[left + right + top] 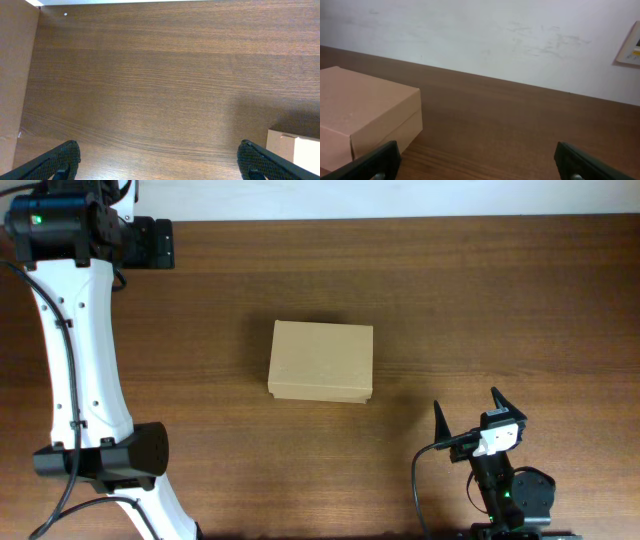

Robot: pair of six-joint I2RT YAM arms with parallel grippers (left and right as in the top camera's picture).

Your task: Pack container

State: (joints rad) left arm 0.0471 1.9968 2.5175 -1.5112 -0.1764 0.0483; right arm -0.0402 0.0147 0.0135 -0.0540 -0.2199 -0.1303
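Container (321,361) is sitting closed on the worktop (500,300) while the left pincer (157,149) and right pincer (468,410) are hovering released, both apart from it.

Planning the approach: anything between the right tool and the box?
No. Overhead shows only bare table between the right tool and the box.

Two robot arms in white and black, each seen only in part.
The left arm's long white plastic link (78,350) shows small dark screw heads, and its bulky black joint housing (62,225) has a green light. The right arm's black base joint (515,498) also glows green, with a thin black cable (417,480) beside it. Above sit a small white block (497,436) and the right gripper (466,400), whose black fingers (441,425) are pointed.
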